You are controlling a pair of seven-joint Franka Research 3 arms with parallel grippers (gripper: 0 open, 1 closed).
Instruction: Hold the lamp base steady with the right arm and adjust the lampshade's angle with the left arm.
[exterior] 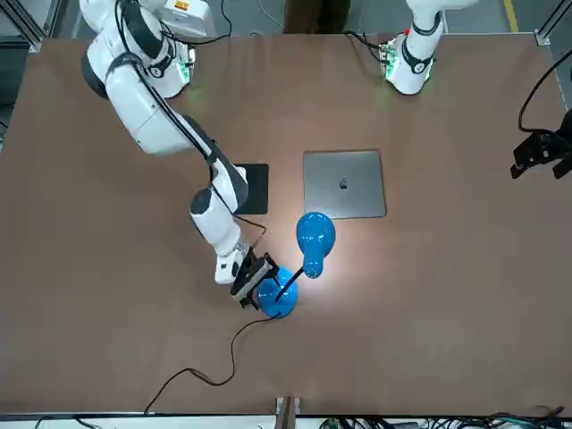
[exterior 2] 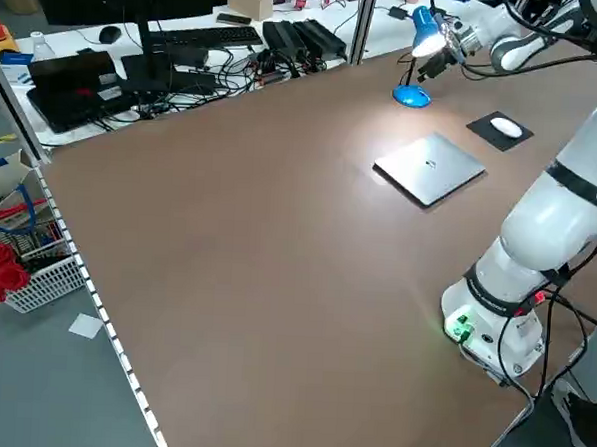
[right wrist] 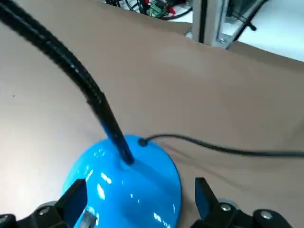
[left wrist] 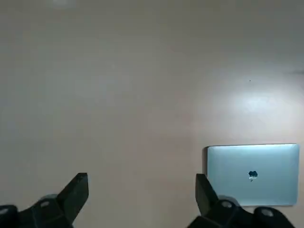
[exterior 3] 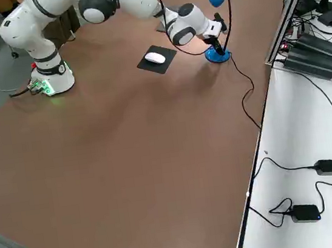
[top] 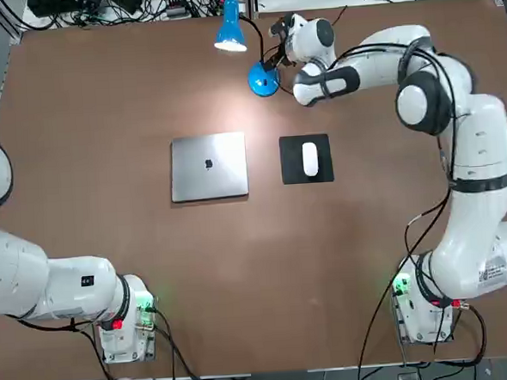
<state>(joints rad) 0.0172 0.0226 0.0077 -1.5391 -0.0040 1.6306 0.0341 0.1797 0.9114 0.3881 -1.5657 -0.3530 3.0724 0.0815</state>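
The lamp base (top: 263, 80) is a glossy blue disc at the far middle of the table, with a black bendy neck (right wrist: 95, 99) rising from it. The blue cone lampshade (top: 230, 32) is lit and points down toward the table. My right gripper (exterior: 259, 284) is low at the base (right wrist: 128, 190), open, with one finger on each side of the disc. My left gripper (exterior: 541, 154) hangs far off over the table's left side, open and holding nothing (left wrist: 142, 190).
A shut silver laptop (top: 209, 165) lies mid-table. Beside it, a white mouse (top: 310, 159) sits on a black pad. The lamp's black cord (exterior: 214, 366) trails to the far table edge. Beyond that edge stand a metal post and cables (exterior 3: 298, 15).
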